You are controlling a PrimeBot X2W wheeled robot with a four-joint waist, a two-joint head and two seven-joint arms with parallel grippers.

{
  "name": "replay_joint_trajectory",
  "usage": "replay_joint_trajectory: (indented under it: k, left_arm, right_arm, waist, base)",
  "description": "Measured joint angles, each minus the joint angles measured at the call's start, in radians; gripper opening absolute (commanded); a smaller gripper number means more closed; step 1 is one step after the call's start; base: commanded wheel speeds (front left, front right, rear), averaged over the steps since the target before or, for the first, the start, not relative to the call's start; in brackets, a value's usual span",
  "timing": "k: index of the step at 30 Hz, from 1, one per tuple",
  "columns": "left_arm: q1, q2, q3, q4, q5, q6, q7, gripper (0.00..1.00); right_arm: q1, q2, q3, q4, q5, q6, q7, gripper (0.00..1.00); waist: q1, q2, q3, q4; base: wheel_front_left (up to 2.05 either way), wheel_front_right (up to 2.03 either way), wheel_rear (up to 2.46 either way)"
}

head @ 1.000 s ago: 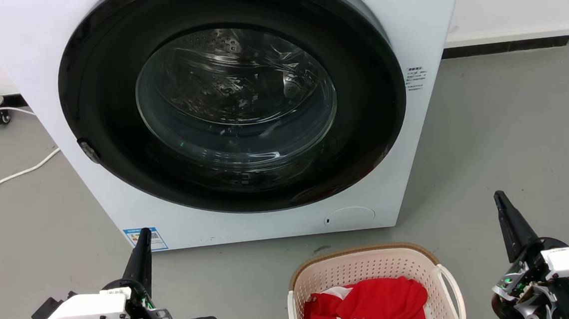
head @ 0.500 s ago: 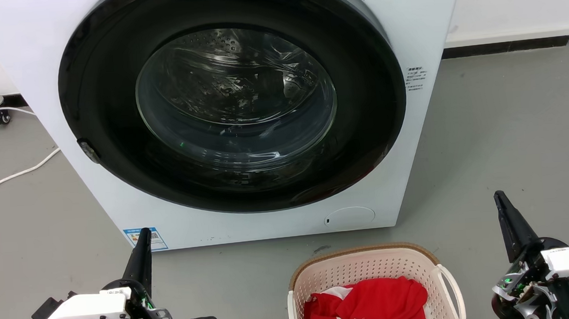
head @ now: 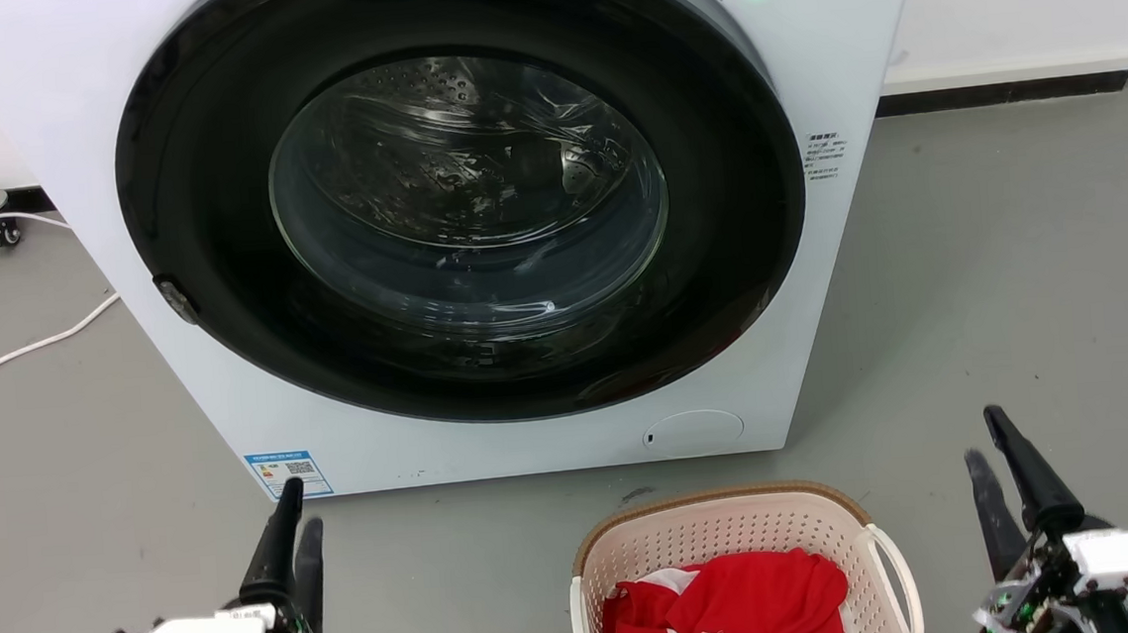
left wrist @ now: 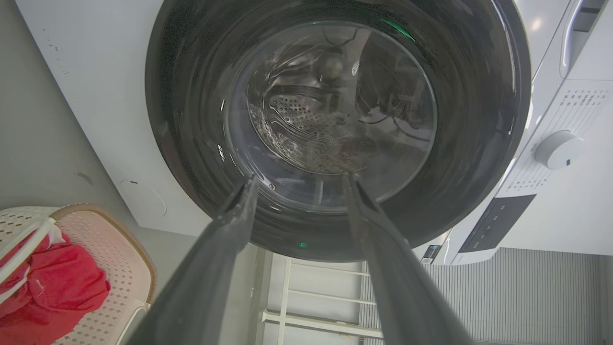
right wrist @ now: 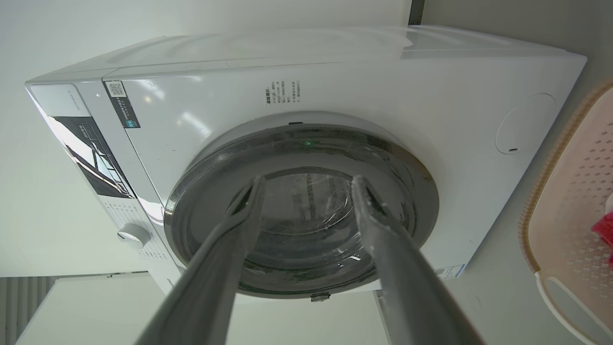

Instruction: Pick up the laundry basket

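The laundry basket (head: 726, 497) stands on the grey floor at the bottom of the head view, just in front of the washing machine. It is cream with a brown rim and a white loop handle (head: 895, 571) on its right side. Red clothes (head: 733, 603) lie inside it. My left gripper (head: 300, 504) is open, well to the basket's left, with nothing between its fingers. My right gripper (head: 982, 434) is open just right of the basket, apart from the handle. The basket (left wrist: 115, 268) sits at the left wrist view's lower left, beside that open gripper (left wrist: 300, 178). The basket (right wrist: 570, 201) sits at the right wrist view's right edge, beside that open gripper (right wrist: 309, 179).
The white front-loading washing machine (head: 834, 59) stands close ahead, its round dark door (head: 468, 224) shut. A white cable (head: 25, 347) trails over the floor at the left. A white wall with a dark skirting (head: 1005, 87) runs behind at the right.
Both grippers have opened: each showed a single closed point before, and two spread fingers now. Both have also dropped a little lower in the head view.
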Motion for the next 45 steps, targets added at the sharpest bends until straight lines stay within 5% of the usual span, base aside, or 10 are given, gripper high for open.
replay_joint_trajectory:
  k: [14,27,45]
  left_arm:
    - [0.013,-0.002,-0.012,-0.037,0.159,0.0,-0.064,1.0]
    - [0.013,-0.001,-0.063,-0.093,0.468,0.049,-0.123,1.0]
    - [0.013,0.0,-0.127,-0.126,0.817,0.097,-0.192,1.0]
  right_arm:
    - [0.018,0.001,-0.007,-0.046,-0.18,0.0,-0.064,1.0]
    - [0.044,0.001,0.026,-0.151,-0.56,0.0,-0.123,1.0]
    - [0.076,0.0,0.042,-0.227,-0.911,0.0,-0.194,1.0]
  waist:
    - [0.0,0.0,0.002,-0.002]
    - [0.0,0.0,0.002,-0.005]
    - [0.0,0.0,-0.003,-0.009]
  base:
    - [0.0,0.0,0.0]
    - [0.0,0.0,0.0]
    - [0.0,0.0,0.0]
